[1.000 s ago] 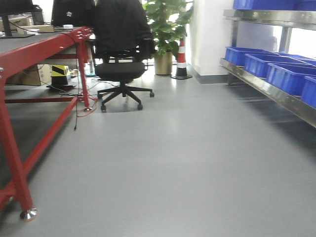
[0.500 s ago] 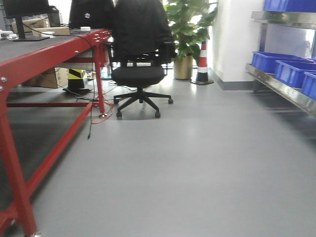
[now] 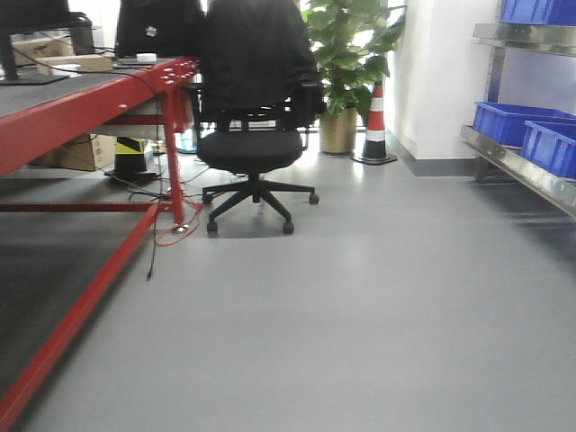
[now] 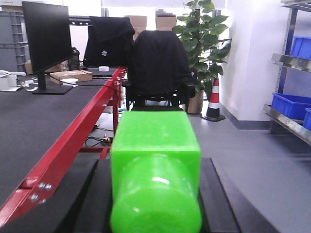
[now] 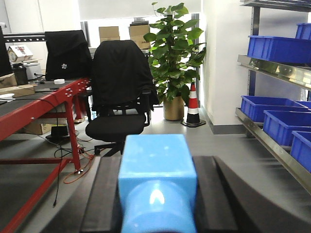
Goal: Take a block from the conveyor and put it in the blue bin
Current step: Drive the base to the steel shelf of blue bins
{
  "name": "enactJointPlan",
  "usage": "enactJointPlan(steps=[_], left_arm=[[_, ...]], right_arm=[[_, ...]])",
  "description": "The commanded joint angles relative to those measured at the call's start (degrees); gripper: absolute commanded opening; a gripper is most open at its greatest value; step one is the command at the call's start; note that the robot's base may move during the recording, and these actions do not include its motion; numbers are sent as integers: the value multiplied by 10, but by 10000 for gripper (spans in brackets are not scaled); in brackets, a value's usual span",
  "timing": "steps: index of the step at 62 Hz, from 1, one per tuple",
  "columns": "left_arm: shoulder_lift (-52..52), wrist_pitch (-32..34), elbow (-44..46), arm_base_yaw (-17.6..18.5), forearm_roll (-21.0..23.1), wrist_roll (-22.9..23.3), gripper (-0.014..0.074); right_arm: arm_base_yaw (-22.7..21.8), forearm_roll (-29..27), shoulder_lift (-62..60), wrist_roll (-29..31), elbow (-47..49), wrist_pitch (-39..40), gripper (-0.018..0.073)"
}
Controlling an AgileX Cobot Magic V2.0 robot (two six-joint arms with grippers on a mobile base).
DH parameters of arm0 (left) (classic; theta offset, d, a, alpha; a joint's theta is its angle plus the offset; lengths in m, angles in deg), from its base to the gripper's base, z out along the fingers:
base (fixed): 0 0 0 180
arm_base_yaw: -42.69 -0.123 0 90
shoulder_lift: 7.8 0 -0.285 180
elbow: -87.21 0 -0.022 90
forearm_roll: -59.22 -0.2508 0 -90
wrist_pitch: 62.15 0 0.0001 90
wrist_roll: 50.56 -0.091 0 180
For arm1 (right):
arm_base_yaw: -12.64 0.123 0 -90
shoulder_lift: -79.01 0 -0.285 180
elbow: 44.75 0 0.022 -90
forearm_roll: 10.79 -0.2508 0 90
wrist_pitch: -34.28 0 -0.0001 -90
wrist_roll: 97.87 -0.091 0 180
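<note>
Collision is my worry: left gripper (image 4: 155, 196) clamping a green block (image 4: 154, 138), right gripper (image 5: 158, 199) a blue block (image 5: 158, 158) (blue bins (image 3: 513, 121) sit on the rack (image 3: 526, 173), rightward), I could clip the conveyor (image 3: 85, 101) or office chair (image 3: 252, 144).

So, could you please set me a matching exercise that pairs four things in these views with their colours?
Things:
1. left-arm block, held in the left gripper
2. right-arm block, held in the right gripper
3. conveyor frame
4. office chair

Colours:
a. black
b. light blue
c. bright green
d. red

Pairs: 1-c, 2-b, 3-d, 4-a.
</note>
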Motion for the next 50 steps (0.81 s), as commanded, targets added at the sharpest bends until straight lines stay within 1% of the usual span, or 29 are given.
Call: enactJointPlan(steps=[1, 50], left_arm=[[-3, 13, 1, 5, -1, 1, -111], [-3, 13, 1, 5, -1, 1, -111]], right_arm=[[0, 1, 0, 2, 4, 7, -162], [0, 1, 0, 2, 4, 7, -162]])
